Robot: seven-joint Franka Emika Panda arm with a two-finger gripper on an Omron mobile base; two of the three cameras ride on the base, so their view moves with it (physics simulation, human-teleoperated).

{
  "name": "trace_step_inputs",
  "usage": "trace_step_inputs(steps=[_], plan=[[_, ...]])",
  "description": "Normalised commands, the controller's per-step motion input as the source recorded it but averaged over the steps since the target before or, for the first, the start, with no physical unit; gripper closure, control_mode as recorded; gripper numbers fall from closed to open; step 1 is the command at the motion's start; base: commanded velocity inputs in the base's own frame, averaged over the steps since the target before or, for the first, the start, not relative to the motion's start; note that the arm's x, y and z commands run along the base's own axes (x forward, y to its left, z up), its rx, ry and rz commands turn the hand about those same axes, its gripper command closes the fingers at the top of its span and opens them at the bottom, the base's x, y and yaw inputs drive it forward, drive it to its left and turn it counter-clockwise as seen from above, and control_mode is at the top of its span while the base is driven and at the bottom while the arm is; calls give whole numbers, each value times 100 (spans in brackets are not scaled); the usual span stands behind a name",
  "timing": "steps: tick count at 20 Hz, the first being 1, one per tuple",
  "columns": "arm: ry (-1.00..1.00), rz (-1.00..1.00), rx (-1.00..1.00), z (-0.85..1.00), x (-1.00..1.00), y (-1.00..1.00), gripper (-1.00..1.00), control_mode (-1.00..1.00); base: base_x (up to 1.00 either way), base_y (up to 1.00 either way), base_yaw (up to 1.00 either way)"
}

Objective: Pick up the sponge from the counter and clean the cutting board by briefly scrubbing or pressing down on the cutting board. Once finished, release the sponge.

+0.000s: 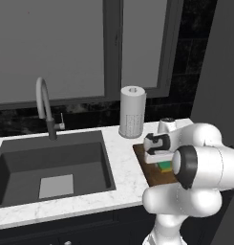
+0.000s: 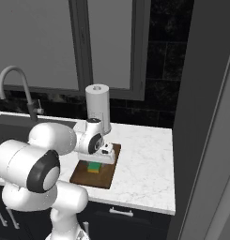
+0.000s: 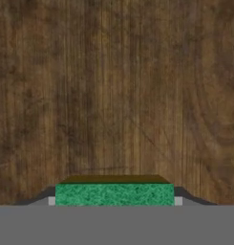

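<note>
- On the cutting board (image 2: 104, 176), at counter's (image 2: 144, 159) 3 o'clock end past the sink (image 1: 51, 162), sits the sponge (image 3: 114, 194).
- Gripper (image 3: 114, 200) clamps sponge w/ both fingers.
- Advice: press flat, short strokes, stay mid-board, then let go.

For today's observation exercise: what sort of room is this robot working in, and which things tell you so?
A kitchen, most likely: a dark inset sink with a curved faucet in a marble-patterned counter, a paper towel roll, and a wooden cutting board.
</note>
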Motion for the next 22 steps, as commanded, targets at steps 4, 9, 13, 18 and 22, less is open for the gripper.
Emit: trace_step_inputs(steps=[4, 9, 13, 18, 22], plan=[[-2, 0, -3, -68, 1, -3, 100, -100, 0, 0, 0], [-5, 0, 1, 0, 2, -56, 100, -100, 0, 0, 0], [-3, 0, 0, -16, 0, -54, 100, -100, 0, 0, 0], [-10, 0, -2, -76, 0, -5, 100, -100, 0, 0, 0], [-15, 0, 0, -33, 6, 0, 100, -100, 0, 0, 0]])
